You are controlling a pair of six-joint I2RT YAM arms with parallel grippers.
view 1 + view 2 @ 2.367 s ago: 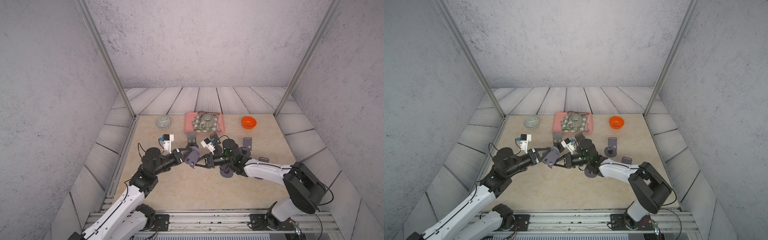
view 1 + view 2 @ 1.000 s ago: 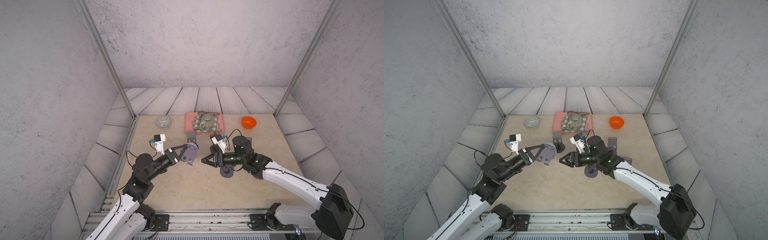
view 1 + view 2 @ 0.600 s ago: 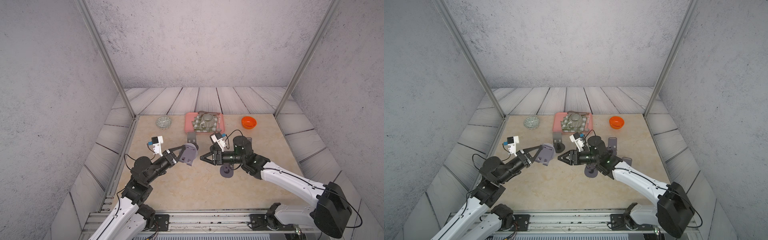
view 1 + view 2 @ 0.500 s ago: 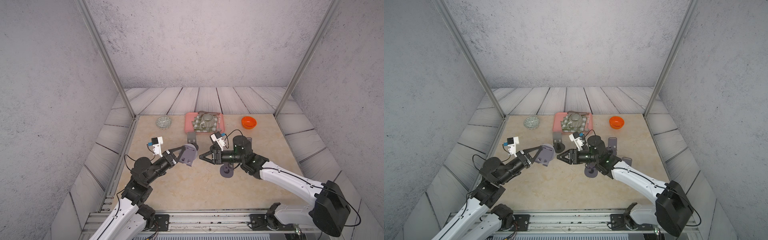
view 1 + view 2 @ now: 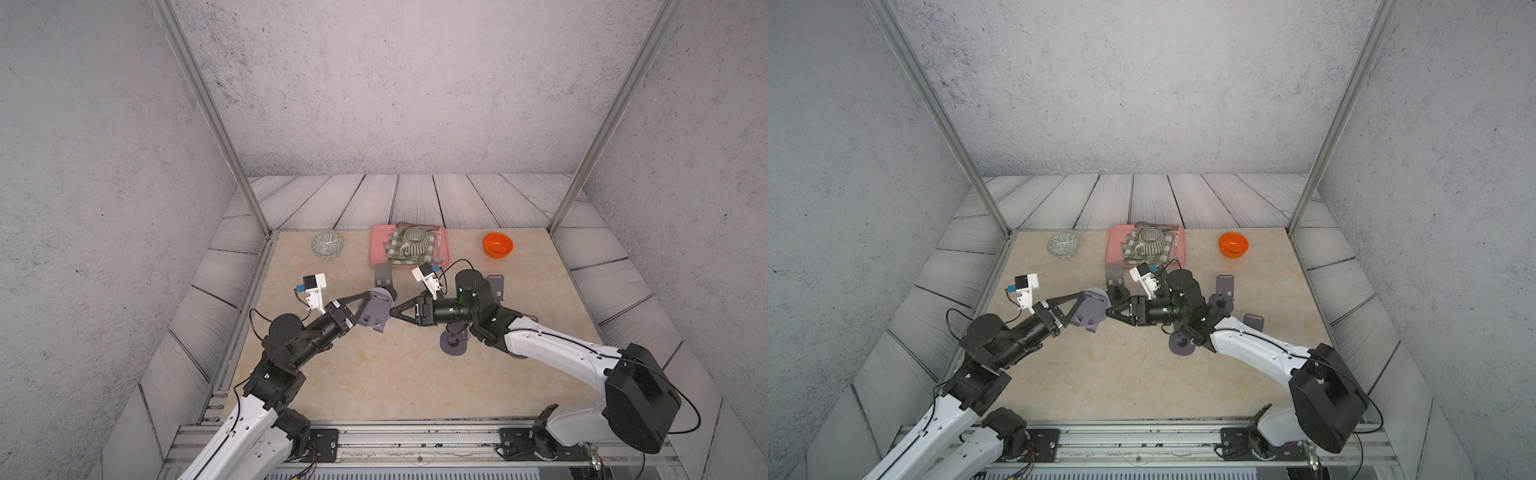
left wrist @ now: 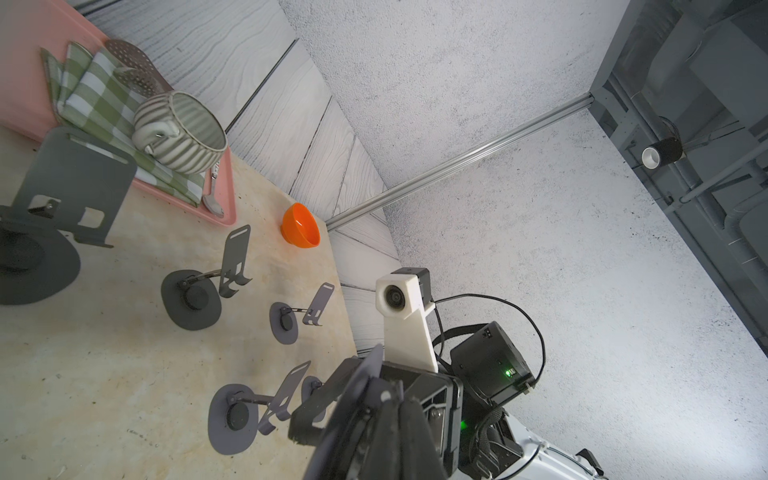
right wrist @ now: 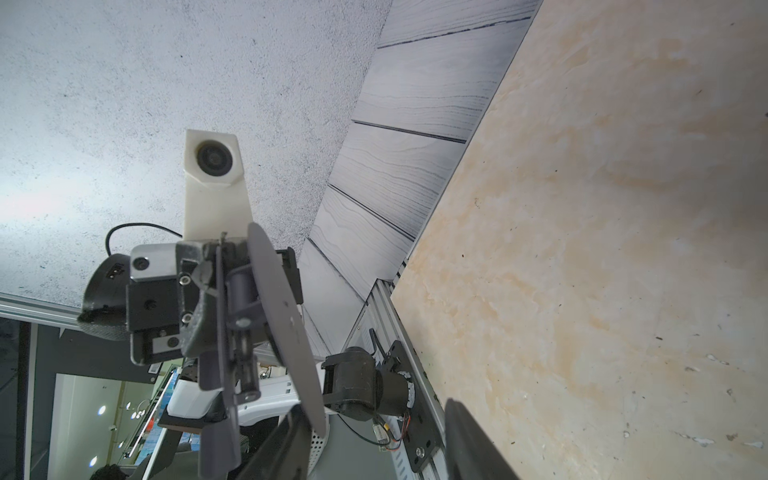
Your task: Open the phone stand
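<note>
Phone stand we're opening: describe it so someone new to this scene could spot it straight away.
On the beige table, look in front of the pink tray, where the two arms meet. The phone stand is the grey one held off the surface by the jaws of the left gripper. The other stands sit unfolded on the table; only this one is lifted and gripped.

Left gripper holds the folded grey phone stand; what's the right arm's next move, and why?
Probably ease the right gripper over the free edge of the folded grey phone stand and close: its jaws are open beside that edge, and the left gripper holds the stand.
</note>
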